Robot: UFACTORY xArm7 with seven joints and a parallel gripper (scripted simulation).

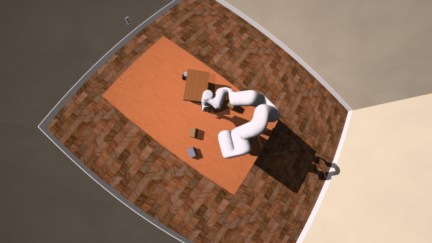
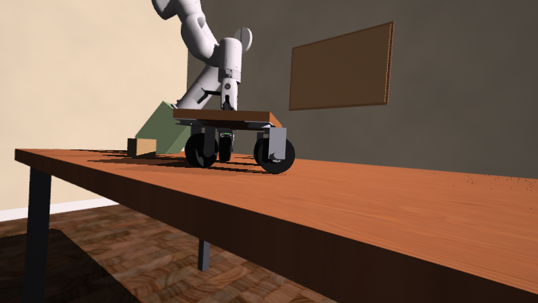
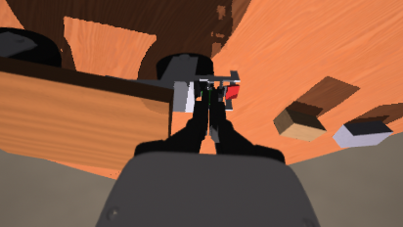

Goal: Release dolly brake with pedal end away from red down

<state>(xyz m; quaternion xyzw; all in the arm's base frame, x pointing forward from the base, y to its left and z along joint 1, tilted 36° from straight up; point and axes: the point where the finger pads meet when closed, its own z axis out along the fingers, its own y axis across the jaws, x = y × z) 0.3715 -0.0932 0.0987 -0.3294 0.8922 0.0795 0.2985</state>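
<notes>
The dolly (image 1: pixel 195 84) (image 2: pixel 222 113) (image 3: pixel 83 117) has a wooden deck on black caster wheels and stands on the orange table (image 1: pixel 144 90) (image 2: pixel 338 195). In the wrist view the braked caster's wheel (image 3: pixel 186 66) sits at the deck's corner, with the pedal's red end (image 3: pixel 232 92) showing just right of my fingers. The pedal's other end is mostly hidden behind the fingertips; only a thin green sliver shows. My gripper (image 1: pixel 205 109) (image 2: pixel 226 107) (image 3: pixel 208 100) is shut with nothing between the fingers, its tips down at the pedal beside the deck's edge.
A tan block (image 1: pixel 193 132) (image 3: pixel 298 128) and a grey block (image 1: pixel 191 152) (image 3: pixel 359 134) lie on the table near the arm's base. Another tan block (image 2: pixel 142 146) and a green wedge (image 2: pixel 161 131) stand behind the dolly.
</notes>
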